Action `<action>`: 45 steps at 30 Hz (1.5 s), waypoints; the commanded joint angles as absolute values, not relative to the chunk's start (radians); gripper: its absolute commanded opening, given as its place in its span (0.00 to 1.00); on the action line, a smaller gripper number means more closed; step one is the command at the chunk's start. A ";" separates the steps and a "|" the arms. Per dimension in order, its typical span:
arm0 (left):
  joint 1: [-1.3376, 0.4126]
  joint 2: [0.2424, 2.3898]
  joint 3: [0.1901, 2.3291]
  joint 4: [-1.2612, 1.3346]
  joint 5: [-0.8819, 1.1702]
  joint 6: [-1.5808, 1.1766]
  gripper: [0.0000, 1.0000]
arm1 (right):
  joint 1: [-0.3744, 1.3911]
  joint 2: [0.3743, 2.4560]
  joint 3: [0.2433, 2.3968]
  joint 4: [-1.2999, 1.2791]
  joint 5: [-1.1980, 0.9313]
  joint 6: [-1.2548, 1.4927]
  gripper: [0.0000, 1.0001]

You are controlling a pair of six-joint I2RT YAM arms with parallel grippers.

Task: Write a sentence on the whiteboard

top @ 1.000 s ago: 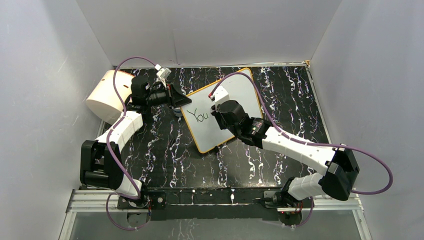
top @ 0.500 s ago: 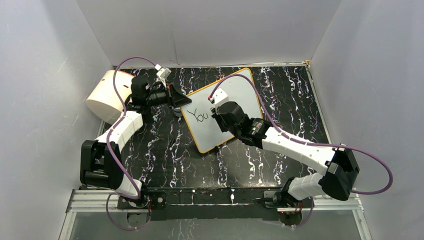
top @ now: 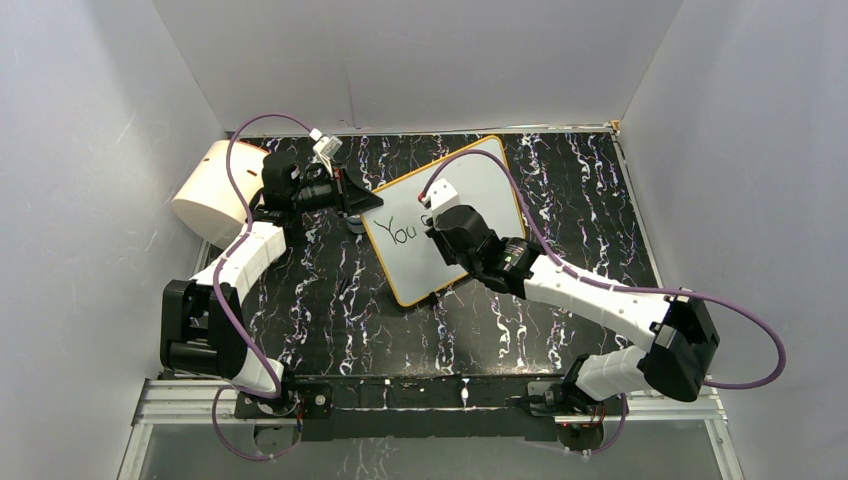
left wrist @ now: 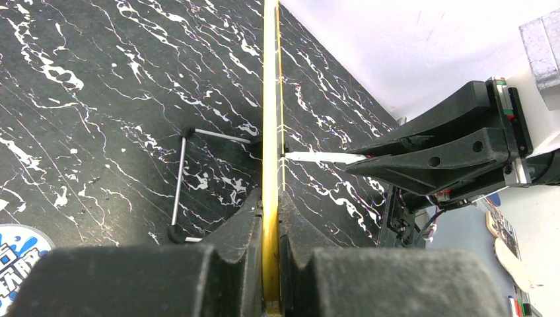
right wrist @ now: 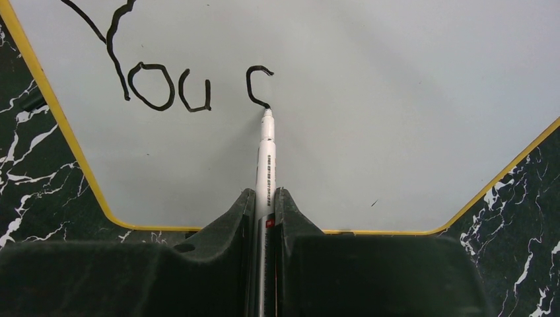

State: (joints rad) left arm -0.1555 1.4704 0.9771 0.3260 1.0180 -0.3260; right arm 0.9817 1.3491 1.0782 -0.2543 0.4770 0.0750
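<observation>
The whiteboard, glossy white with an orange-yellow rim, stands tilted on the dark marbled table. My left gripper is shut on its left rim, seen edge-on in the left wrist view. My right gripper is shut on a white marker whose tip touches the board. The sentence so reads "You" and a "c" in black; it also shows in the top view. Part of the board's right side is hidden by my right arm.
A big cream cylinder lies at the back left by the wall. A thin wire stand sits behind the board on the table. White walls close in the back and sides.
The right gripper has shifted slightly down the board, and a "c" has appeared after "You". The left arm and board have not moved.
</observation>
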 commanded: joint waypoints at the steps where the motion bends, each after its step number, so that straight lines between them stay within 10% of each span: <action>1: -0.184 1.511 0.956 0.242 1.058 -0.275 0.00 | 0.970 1.316 1.059 -0.195 0.517 0.075 0.00; 45: -0.190 1.520 0.959 0.238 1.063 -0.273 0.00 | 0.920 1.315 1.045 -0.050 0.472 0.053 0.00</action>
State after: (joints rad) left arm -0.1535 1.4822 0.9806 0.3340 1.0229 -0.3325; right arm 0.9295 1.3140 1.0225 -0.1455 0.4778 0.0689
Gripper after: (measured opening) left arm 0.052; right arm 0.209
